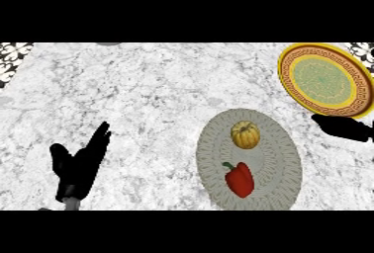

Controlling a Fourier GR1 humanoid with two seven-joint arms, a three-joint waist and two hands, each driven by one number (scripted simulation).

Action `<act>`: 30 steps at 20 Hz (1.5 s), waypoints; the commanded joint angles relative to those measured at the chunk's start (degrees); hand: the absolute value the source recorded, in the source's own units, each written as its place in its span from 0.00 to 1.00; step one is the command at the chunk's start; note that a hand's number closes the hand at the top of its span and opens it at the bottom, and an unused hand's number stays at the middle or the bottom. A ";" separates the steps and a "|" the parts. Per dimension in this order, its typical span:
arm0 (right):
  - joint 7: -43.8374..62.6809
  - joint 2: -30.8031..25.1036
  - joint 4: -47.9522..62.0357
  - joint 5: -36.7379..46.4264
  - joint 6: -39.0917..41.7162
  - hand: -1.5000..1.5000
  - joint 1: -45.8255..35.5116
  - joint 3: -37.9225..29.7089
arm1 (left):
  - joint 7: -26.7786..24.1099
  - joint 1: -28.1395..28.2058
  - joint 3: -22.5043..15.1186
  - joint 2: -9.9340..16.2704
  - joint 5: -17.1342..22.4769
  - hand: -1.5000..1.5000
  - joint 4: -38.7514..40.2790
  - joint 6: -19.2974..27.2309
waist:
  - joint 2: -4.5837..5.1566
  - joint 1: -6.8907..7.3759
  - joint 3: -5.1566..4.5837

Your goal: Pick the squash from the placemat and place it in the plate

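Squash (245,134) sits on the placemat (281,148) next to a red pepper (240,179), untouched. Right hand (343,128) hovers below the plate (322,79), can't tell its fingers; left hand (79,165) rests open.

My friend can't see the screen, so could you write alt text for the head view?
A yellow squash and a red pepper lie apart on a round grey placemat on a marble counter. A yellow patterned plate sits beyond it at upper right. The left hand rests open at lower left; the right hand shows below the plate.
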 commanded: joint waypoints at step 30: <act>25.29 36.41 30.71 7.39 28.58 0.00 -15.92 5.92 | 1.96 -2.06 -0.11 -3.80 -2.45 0.50 3.08 0.64 | 0.27 -0.18 0.23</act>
